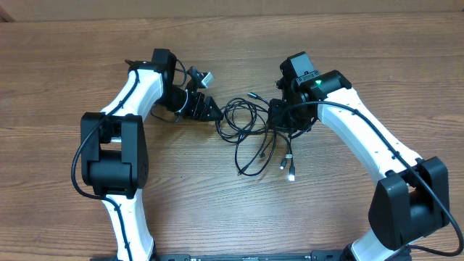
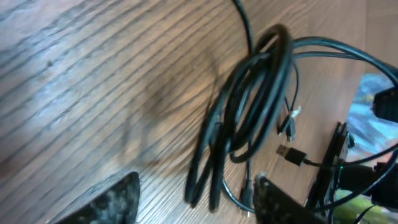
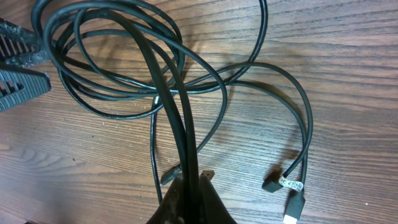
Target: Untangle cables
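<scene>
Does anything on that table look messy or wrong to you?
Only the cables: they lie in a knotted heap of overlapping loops in the middle of the table, with plug ends poking out. The right fingers pinch a couple of strands. Nothing looks broken or spilled.

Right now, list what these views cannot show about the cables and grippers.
- Overhead: which strand crosses which in the cables; too small.
- Left wrist: left gripper fingertips, cut off by the bottom edge, blurred.
- Right wrist: how many strands the right gripper pinches; its fingers hide them.
</scene>
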You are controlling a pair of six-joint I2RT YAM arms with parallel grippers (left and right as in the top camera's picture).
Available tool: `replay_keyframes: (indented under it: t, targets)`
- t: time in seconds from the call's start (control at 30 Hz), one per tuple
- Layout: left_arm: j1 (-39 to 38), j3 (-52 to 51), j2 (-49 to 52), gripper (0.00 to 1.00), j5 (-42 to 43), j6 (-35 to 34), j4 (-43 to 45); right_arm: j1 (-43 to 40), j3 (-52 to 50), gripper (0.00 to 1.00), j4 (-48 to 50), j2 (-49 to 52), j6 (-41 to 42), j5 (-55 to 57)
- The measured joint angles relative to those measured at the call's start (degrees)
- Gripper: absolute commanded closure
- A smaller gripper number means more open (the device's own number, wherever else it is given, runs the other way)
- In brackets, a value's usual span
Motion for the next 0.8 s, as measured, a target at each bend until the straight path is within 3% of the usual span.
replay_keyframes:
  t: [0.4,0.63,0.8]
  targets:
    - [-2.8,0.0,0.0,0.5,-1.75,4.33,-0.79,-0.02,0.0,0.96,0.02,0.0,-0.02,0.0]
    - [-6.91,0.0,0.0,0.66,-7.1,5.29,-0.68,-0.02,0.0,0.96,0.0,0.0,0.0,-0.02]
    - [-8.79,0.0,0.0,0.66,-9.75,5.31,-0.63,-0.02,0.0,0.96,-0.02,0.0,0.0,-0.02]
